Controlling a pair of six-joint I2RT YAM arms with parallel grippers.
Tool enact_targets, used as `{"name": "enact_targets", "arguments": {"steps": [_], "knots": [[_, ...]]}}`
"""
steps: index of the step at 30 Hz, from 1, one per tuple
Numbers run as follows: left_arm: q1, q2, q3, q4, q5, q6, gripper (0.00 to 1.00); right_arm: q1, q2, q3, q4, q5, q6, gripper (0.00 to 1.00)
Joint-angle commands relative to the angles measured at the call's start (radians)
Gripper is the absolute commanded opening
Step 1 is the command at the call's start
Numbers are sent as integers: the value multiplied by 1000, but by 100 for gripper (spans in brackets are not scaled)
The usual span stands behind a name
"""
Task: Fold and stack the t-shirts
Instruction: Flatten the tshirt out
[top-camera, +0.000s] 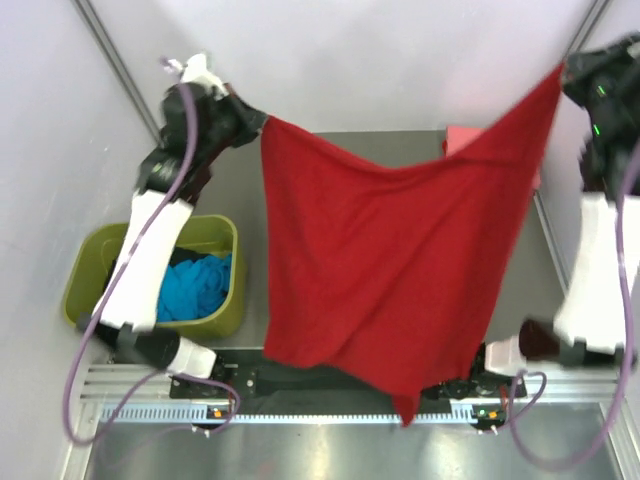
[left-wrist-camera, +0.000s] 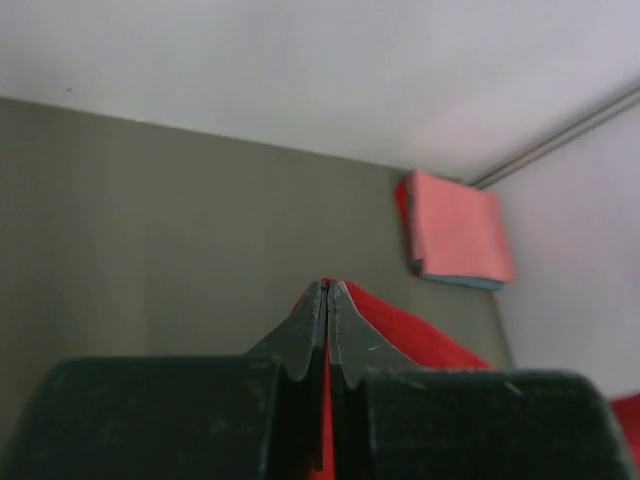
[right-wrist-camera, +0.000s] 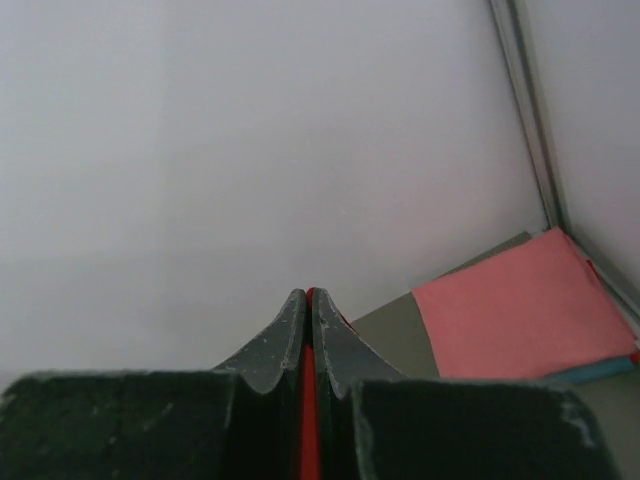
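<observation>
A: How far along are we?
B: One salmon-pink shirt lies folded on a blue one in the tabletop's far right corner. Our left gripper and right gripper each pinch the red shirt, which hangs unfolded. A turquoise one waits in the tub.

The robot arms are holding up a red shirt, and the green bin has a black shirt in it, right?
Right. A black shirt is in the green bin with a turquoise one, as the top external view shows. The red shirt is indeed held up.
</observation>
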Motion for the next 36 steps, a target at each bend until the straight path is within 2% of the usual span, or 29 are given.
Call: {"name": "enact_targets", "arguments": {"steps": [1,2,3,5,6,7,10,14,17,19,22,23,25,26,28,29,31,32,36], "knots": [[14,98,82,165,-90,100,0,10,196,112,203,-43,20,0],[22,124,113,174,-97,105,0,10,243,217,211,-67,22,0],[26,171,179,182,-103,106,0,10,329,271,223,-72,23,0],[37,216,251,188,-116,102,0,4,392,389,310,-74,31,0],[40,257,327,185,-128,100,0,-3,426,404,358,-74,60,0],[43,274,365,182,-136,99,0,-31,434,410,477,-69,86,0],[45,307,440,197,-125,93,0,-66,465,450,590,-54,131,0],[45,259,417,236,-58,71,0,-170,456,497,628,-67,160,0],[43,163,315,257,-21,48,0,-265,413,467,599,-174,209,0],[45,63,186,268,-19,45,0,-296,347,412,582,-244,214,0],[45,-93,-52,306,-19,48,0,-307,204,191,486,-325,178,0],[45,-130,-110,309,-16,53,0,-306,158,28,463,-363,174,0],[45,-228,-276,303,-13,48,0,-307,4,-164,364,-371,154,0],[45,-261,-332,299,1,45,0,-307,-49,-346,295,-307,152,0],[45,-336,-492,279,15,39,0,-306,-204,-528,190,-244,138,0],[45,-359,-541,248,19,37,0,-307,-257,-722,184,-212,146,0],[45,-420,-687,225,28,31,0,-306,-415,-910,212,-216,151,0],[45,-439,-736,217,42,25,0,-283,-457,-1038,188,-152,151,0],[45,-517,-972,156,79,-7,0,-238,-587,-1220,46,53,175,0]]}}
